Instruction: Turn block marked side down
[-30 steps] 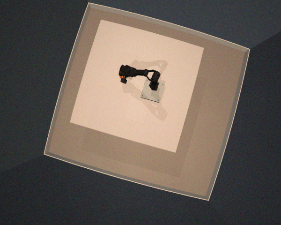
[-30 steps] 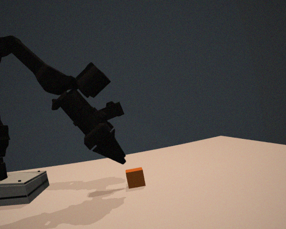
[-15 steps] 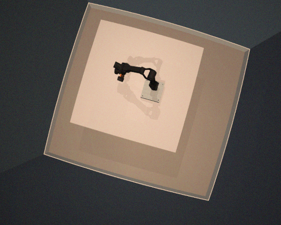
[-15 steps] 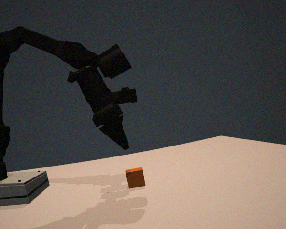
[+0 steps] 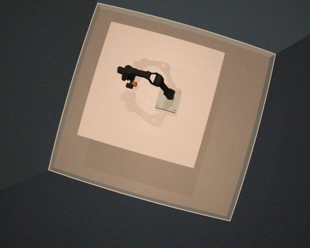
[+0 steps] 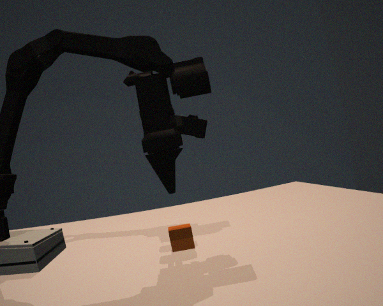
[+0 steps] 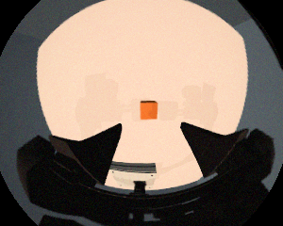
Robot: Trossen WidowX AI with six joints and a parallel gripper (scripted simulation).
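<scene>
One orange block (image 6: 180, 237) resting flat on the table (image 6: 300, 230), brighter top face, gripper (image 6: 169, 187) raised above, spread wide, empty

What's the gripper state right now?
Gripper: open, holding nothing, raised above the orange block, which rests on the table.

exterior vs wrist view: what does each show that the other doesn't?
Exterior only: the whole arm, the height of the gripper above the table, and the block's shaded side faces. Wrist only: both fingers spread wide with nothing between them, the block centred in the gap beyond. Both: the orange block resting alone on the pale table, untouched, and the base plate.
</scene>
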